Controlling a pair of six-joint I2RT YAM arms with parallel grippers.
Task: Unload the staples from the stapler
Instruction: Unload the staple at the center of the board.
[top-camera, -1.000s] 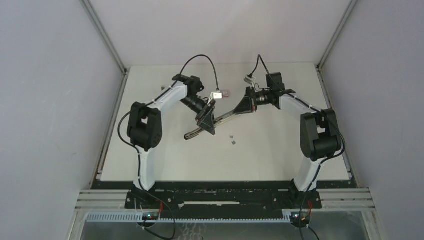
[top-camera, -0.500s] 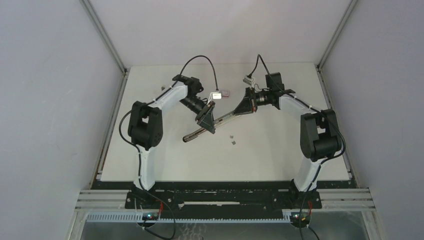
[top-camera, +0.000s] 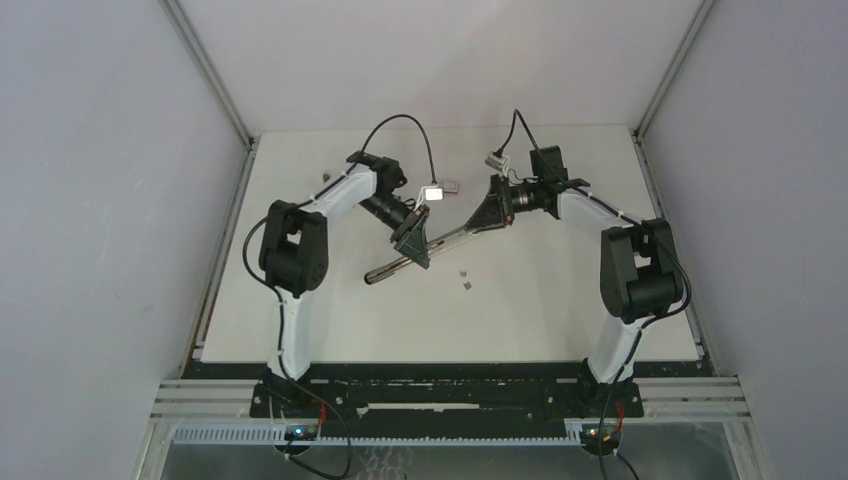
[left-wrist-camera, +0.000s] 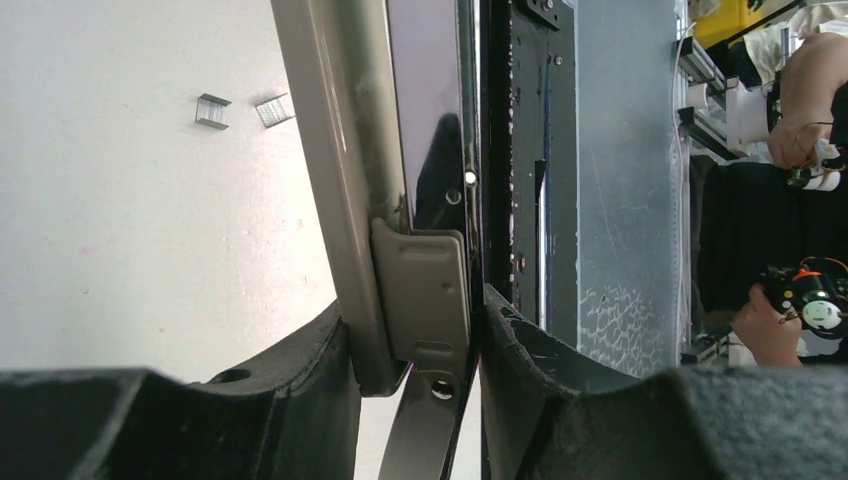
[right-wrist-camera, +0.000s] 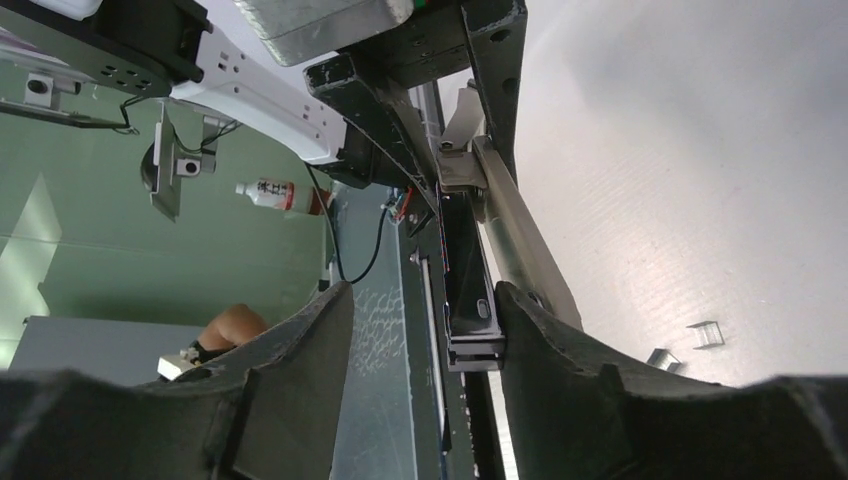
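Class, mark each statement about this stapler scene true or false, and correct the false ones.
1. Two staples lie loose on the table. True.
2. The left fingers press the stapler from both sides. True.
3. The staples rest inside the small box. False: they lie on bare table, apart from the box.
4. The right fingers hold the small box. False: they flank the stapler's end, with a gap on one side.
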